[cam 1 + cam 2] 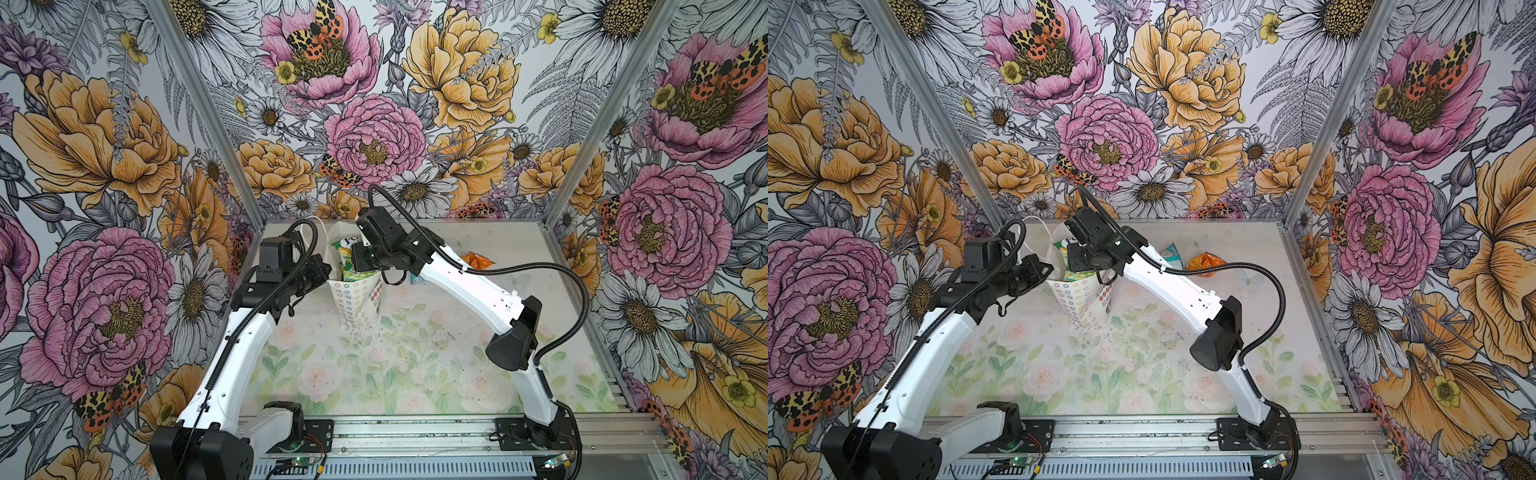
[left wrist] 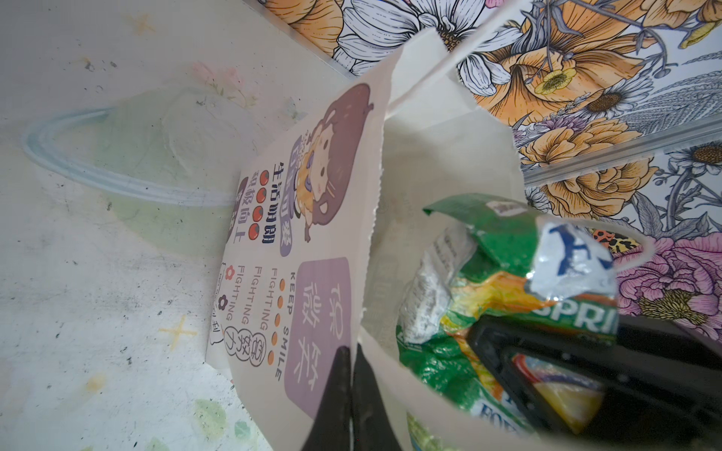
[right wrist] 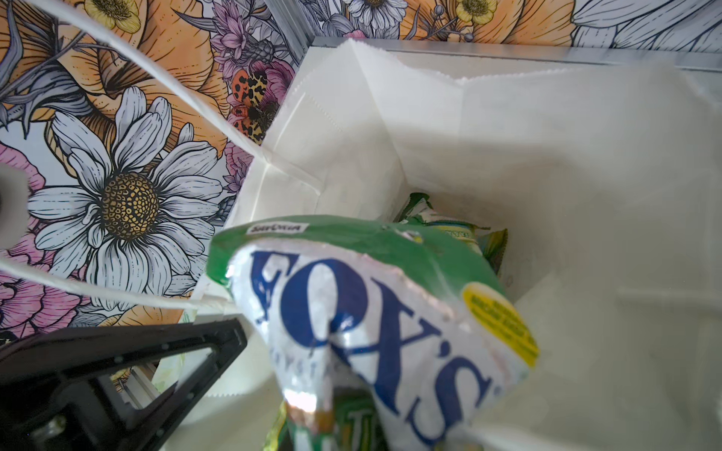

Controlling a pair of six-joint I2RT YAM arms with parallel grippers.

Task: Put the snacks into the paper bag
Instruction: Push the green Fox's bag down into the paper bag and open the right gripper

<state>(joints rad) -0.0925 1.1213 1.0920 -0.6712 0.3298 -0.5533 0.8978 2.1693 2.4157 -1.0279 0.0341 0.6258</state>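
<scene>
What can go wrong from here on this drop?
The shut left gripper pinches the thin rim of the tall white paper bag; a tug could tear or tip it. The right gripper holds a crinkly green FOX'S foil packet at the mouth above other packets; it may perch high. The white cord handle loops close and could snag.
</scene>
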